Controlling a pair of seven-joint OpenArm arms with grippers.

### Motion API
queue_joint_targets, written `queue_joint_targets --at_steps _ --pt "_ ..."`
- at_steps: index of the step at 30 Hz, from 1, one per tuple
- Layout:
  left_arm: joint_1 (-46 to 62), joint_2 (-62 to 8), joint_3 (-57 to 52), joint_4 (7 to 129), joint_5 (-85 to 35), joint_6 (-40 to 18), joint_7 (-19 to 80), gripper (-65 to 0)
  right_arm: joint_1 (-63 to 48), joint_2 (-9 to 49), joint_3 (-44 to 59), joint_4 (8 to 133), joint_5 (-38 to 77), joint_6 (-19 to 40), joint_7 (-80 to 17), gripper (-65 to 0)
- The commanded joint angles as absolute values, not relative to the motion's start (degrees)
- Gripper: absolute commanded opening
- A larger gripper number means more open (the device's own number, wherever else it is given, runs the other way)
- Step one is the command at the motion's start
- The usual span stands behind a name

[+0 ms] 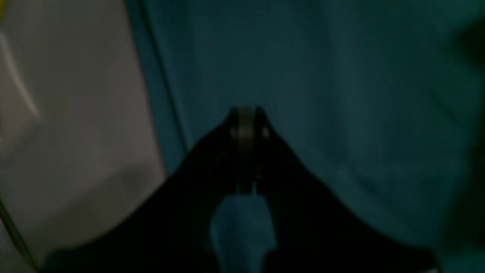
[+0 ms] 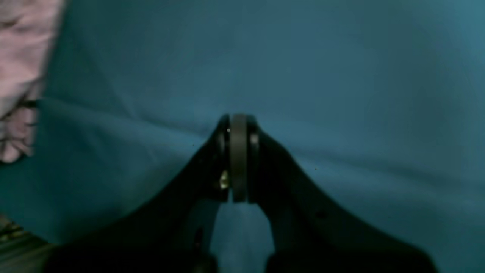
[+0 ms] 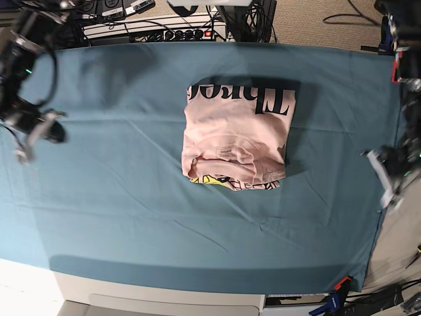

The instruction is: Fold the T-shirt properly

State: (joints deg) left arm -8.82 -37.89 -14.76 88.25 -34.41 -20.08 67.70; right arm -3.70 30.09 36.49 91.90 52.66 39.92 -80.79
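The pale pink T-shirt (image 3: pixel 237 135) lies folded into a compact rectangle at the middle of the teal cloth. Black lettering shows along its far edge and a bit of yellow-and-black print peeks out at its near edge. My right gripper (image 3: pixel 22 157) hovers at the cloth's left side, well away from the shirt. In its wrist view it (image 2: pixel 238 117) is shut on nothing, with a pink edge of the T-shirt (image 2: pixel 19 76) at the far left. My left gripper (image 3: pixel 389 196) hangs at the cloth's right edge, also shut and empty (image 1: pixel 246 112).
The teal table cloth (image 3: pixel 118 197) covers the table. Its right edge (image 1: pixel 151 94) borders a pale grey surface (image 1: pixel 75 132). Power strips and cables (image 3: pixel 164 29) line the back. A clamp (image 3: pixel 339 286) holds the front right corner.
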Motion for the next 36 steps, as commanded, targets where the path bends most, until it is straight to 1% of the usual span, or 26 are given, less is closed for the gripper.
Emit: queue_joint_targets --at_steps 1,4,7,12,16,19,22,24,26,32,36 --pt "-7.6 -39.2 -18.9 90.0 -37.4 -21.8 68.1 -65.0 -5.0 32.4 39.3 92.8 53.7 39.5 -80.0 -65.0" --pt "1.1 -39.2 -30.6 91.9 -45.6 -25.1 69.4 -65.0 -11.3 34.1 46.7 92.8 53.7 39.1 -80.0 -65.0" --pt "10.7 -38.7 -40.7 93.0 -50.7 -26.3 70.4 -65.0 -17.6 34.1 53.3 92.8 54.2 39.1 -80.0 -65.0" --pt "26.3 -35.9 -53.0 93.1 -61.1 -30.2 74.1 -65.0 -26.9 33.8 59.2 92.8 54.6 38.7 -80.0 -65.0" --pt "37.8 -30.7 -58.2 93.1 -68.9 -33.4 76.8 -65.0 -32.9 33.6 59.7 92.8 54.6 38.7 -80.0 -65.0" --pt "44.9 -26.2 -58.8 93.1 -75.2 -35.9 79.6 -65.0 -35.9 32.3 59.7 92.8 54.6 38.7 -80.0 -65.0" --pt "49.1 -23.1 -58.9 93.1 -80.4 -38.9 80.0 -65.0 -38.2 30.0 59.7 92.8 56.3 38.7 -80.0 -65.0" --pt "50.7 -23.5 -59.1 93.1 -80.8 -39.1 80.0 -65.0 -39.7 28.1 59.6 92.8 58.7 39.4 -80.0 -65.0" --pt "50.7 -23.6 -59.1 92.7 -78.1 -38.9 80.0 -65.0 -41.0 26.4 59.4 92.8 59.3 40.0 -80.0 -65.0" --pt "50.4 -23.7 -58.9 92.0 -73.8 -40.0 78.1 -65.0 -42.3 24.4 58.6 89.6 56.7 40.0 -80.0 -65.0" --pt "50.5 -23.7 -56.8 91.0 -64.6 -39.6 72.1 -65.0 -41.6 24.4 55.2 82.4 50.8 40.0 -73.7 -65.0"
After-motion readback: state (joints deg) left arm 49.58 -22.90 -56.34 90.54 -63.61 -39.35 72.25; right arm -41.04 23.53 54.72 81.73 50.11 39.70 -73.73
